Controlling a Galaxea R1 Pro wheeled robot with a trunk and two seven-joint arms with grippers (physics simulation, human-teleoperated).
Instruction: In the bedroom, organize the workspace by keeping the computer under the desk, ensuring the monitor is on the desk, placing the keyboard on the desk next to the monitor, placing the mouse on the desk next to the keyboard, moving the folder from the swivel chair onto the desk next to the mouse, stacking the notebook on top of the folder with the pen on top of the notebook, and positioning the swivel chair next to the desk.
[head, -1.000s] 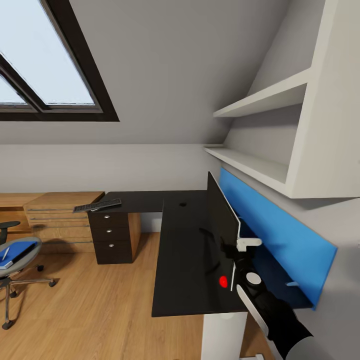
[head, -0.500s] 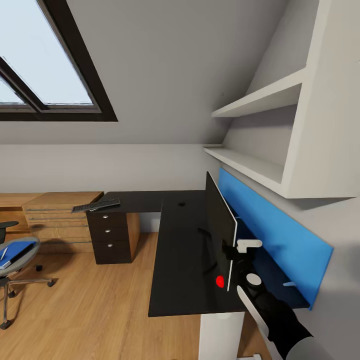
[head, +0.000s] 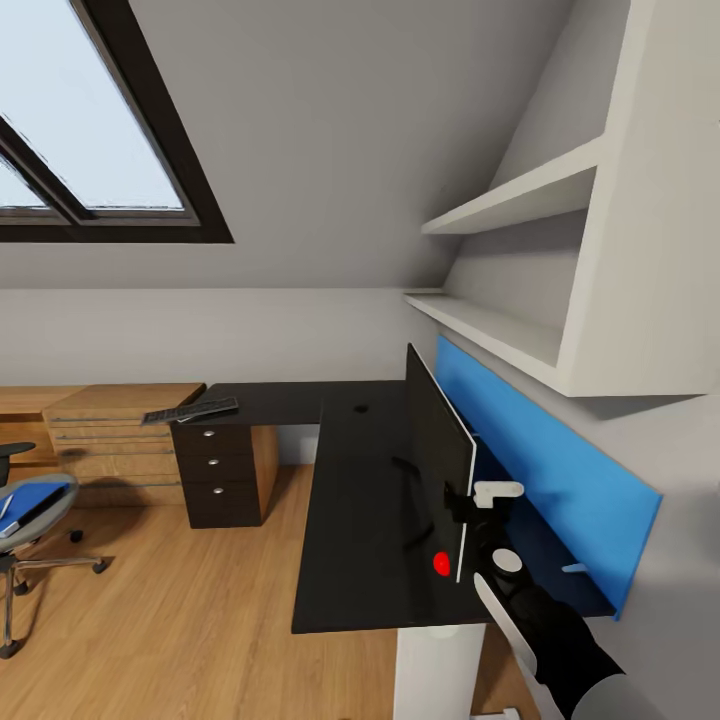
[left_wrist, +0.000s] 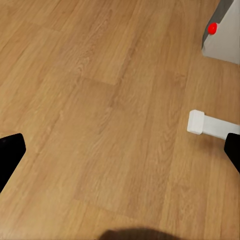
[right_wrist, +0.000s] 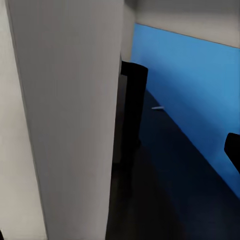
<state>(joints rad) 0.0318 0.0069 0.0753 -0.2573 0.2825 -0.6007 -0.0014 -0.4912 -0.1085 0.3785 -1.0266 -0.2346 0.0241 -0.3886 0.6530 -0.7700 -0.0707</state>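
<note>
The black-topped desk (head: 350, 520) runs along the blue back panel. The monitor (head: 432, 455) stands on it, seen edge-on, with a red dot at its lower corner. My right gripper (head: 476, 497) is open at the monitor's near edge; its wrist view shows the white back (right_wrist: 65, 110), the black stand (right_wrist: 132, 110) and one fingertip (right_wrist: 233, 150). The keyboard (head: 190, 410) lies on the desk's far left wing. At the far left the swivel chair (head: 25, 545) carries the blue folder (head: 38, 494) with a dark notebook (head: 35, 508) and a pale pen (head: 8, 509). My left gripper (left_wrist: 120, 150) is open over the floor. The mouse is hidden.
A black drawer pedestal (head: 222, 475) stands under the left wing, and a light wooden cabinet (head: 115, 440) beyond the wing's end. White shelves (head: 520, 330) overhang the desk. A white box (head: 440, 670) stands under the desk's near end; whether it is the computer I cannot tell. A white foot (left_wrist: 207, 124) lies on the wooden floor.
The whole picture has drifted slightly left, so the camera moved. My right gripper stays at the monitor's near edge and the monitor has turned slightly.
</note>
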